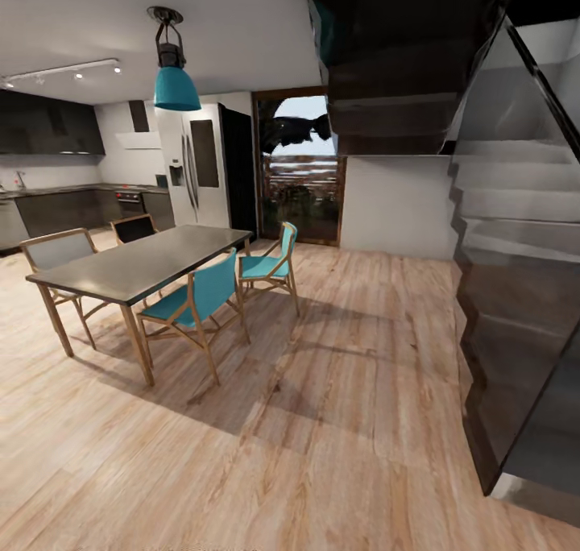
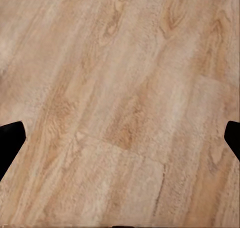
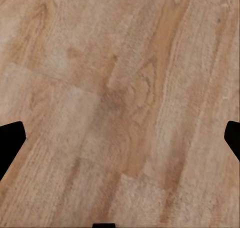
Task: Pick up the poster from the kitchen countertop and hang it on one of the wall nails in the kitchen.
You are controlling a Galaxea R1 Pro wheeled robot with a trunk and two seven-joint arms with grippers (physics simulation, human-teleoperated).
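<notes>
STATE: both hands spread, empty, over wood floor (image 2: 120, 88) | TARGET: kitchen countertop (image 1: 48, 190) beyond dining table (image 1: 145, 261), poster probably too distant | RISK: base clipping table's chairs (image 1: 197, 301) en route

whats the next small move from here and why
Probably turn the base left and roll toward the kitchen countertop at the far left, skirting the dining table and its chairs. The counter is still far off beyond the table, and both wrist views show just wood floor between widely spread fingertips, so nothing is in reach to grasp yet.
</notes>
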